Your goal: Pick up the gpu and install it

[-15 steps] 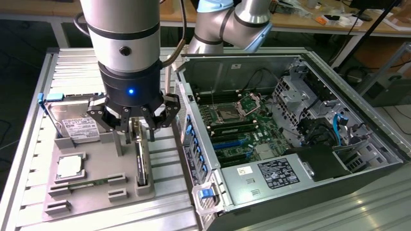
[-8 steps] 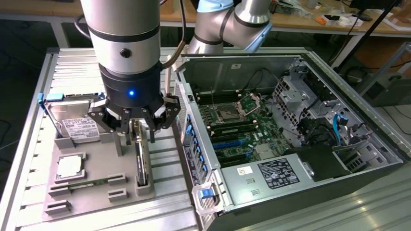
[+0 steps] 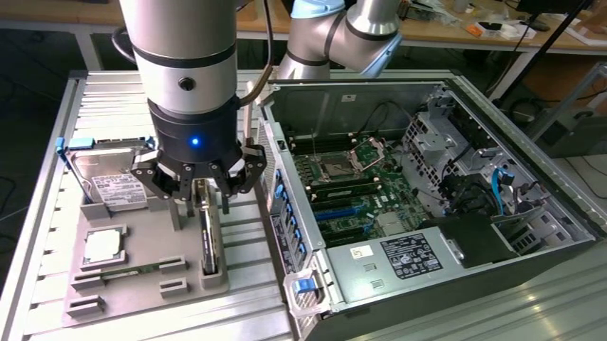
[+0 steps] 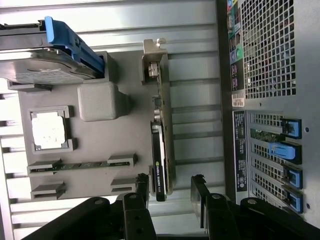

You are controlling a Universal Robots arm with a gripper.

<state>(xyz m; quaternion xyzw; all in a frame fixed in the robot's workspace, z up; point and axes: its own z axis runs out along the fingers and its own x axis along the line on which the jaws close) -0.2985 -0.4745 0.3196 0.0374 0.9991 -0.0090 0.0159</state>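
Jaws of the gripper (image 3: 210, 200) stood apart at a middling width, gripping nothing, straddling the near end of the gpu (image 3: 210, 241) from above. In the wrist view one jaw sat just beside the card's face and the other a clear gap off the opposite face (image 4: 170, 184).

Starting at the exterior view's left, on the ridged counter (image 3: 104, 92): a grey fixture tray (image 3: 142, 293) held a hard drive (image 3: 109, 181) at its far end. Nearer were a processor chip (image 3: 102, 245) and then a memory stick (image 3: 124, 272) standing on edge.

Next, toward the exterior view's right, the gpu (image 4: 161, 145) stood on edge in a slot along the tray's right side. It had not been lifted. Its silver bracket (image 4: 152, 55) was at the far end and its black fan (image 4: 158, 167) at the near end, under the gripper.

Further right was the open computer case (image 3: 455, 85), lying on its side with the motherboard (image 3: 351, 185) exposed.

Handling, as a judgement:
- The card looked light, thin and stiff, but fragile.
- The bare board edges probably gave little to hold, and the fan would not take squeezing.
- A hold would likely go across the card's thickness on its upper edge, pinching board and heatsink body, away from the fan blades and the connector edge down in the slot.
- The metal bracket looked slippery.
- Seated in the slot, the card would probably bind if tilted.
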